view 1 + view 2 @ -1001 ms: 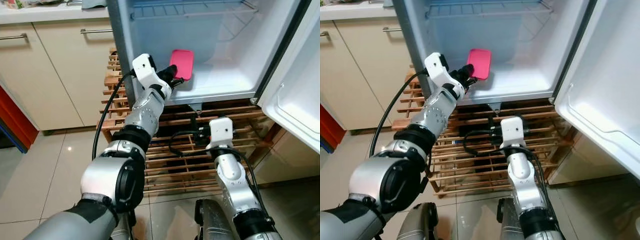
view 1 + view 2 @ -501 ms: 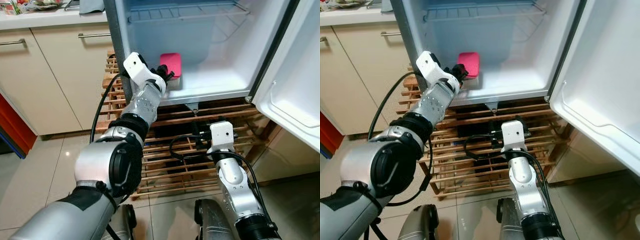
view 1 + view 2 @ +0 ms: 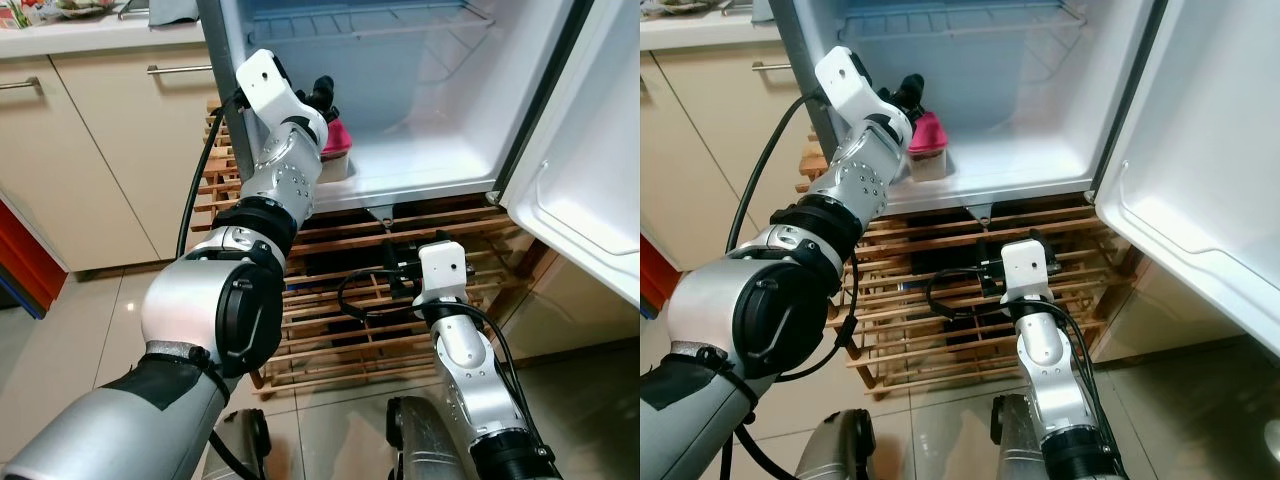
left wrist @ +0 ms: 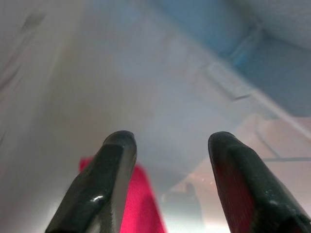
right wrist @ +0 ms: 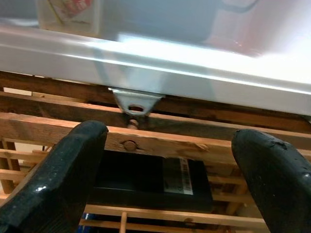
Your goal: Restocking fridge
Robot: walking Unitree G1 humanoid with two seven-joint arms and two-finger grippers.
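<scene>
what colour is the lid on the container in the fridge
Pinkish red lid, clearest in the right eye view.

You face a slatted wooden rack (image 3: pixel 350 300) on glossy beige floor tiles (image 3: pixel 70 350). Left of the rack stand cream cabinets with metal bar handles (image 3: pixel 100 150), under a pale worktop (image 3: pixel 90 35).

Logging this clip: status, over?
Left gripper open, just above pink-lidded container on fridge floor. Right gripper open, idle by wooden rack. Nothing blocking.
</scene>
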